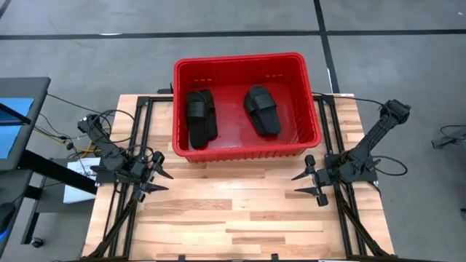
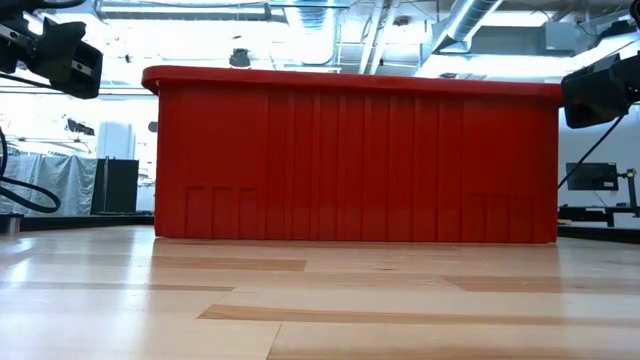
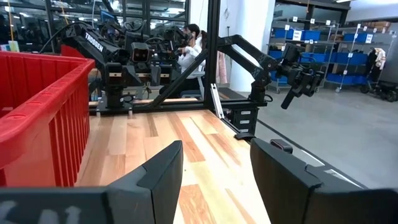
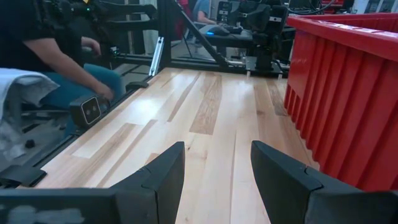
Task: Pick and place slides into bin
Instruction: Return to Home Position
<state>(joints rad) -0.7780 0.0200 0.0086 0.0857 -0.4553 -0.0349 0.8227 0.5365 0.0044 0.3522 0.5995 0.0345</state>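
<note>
The red bin (image 1: 246, 106) stands on the table's far half. Black slides lie on its floor: some stacked at its left side (image 1: 201, 118), how many I cannot tell, and one right of the middle (image 1: 262, 109). My left gripper (image 1: 162, 181) is open and empty over the table's left side, in front of the bin's near left corner. My right gripper (image 1: 306, 183) is open and empty over the table's right side, in front of the bin's near right corner. In the low view the bin's near wall (image 2: 350, 160) hides the slides.
The bare wooden tabletop (image 1: 233, 211) spreads in front of the bin. Black frame rails (image 1: 138, 138) run along both sides of the table. A seated person (image 4: 68, 74) shows beyond the table's edge in the right wrist view.
</note>
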